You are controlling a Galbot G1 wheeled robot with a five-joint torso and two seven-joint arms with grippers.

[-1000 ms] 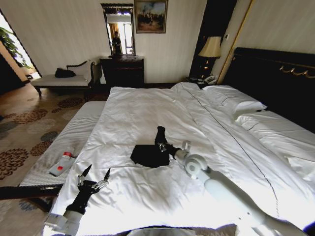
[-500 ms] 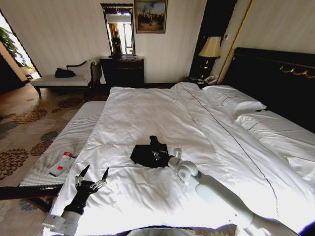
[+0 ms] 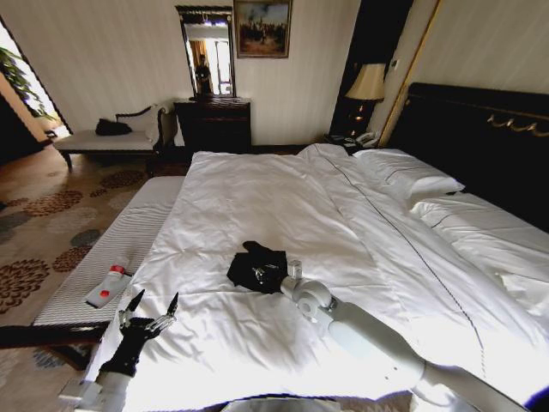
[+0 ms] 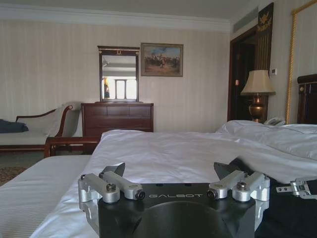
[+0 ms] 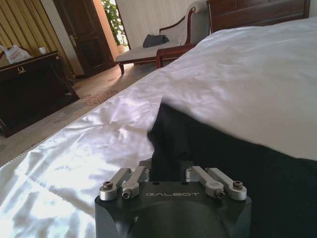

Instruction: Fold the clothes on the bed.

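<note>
One black T-shirt (image 3: 256, 267) mid-bed (image 3: 257, 197), right gripper (image 3: 268, 273) opening on it; left gripper (image 3: 151, 306) spread wide, 8 o'clock.

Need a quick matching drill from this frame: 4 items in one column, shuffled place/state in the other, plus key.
1. left gripper
2. right gripper
3. black T-shirt
4. lamp

A. bunched on the white duvet
B. open, at the bed's near left edge
C. at the shirt, cloth between its fingers
D. beside the dark headboard

Pairs: 1-B, 2-C, 3-A, 4-D
</note>
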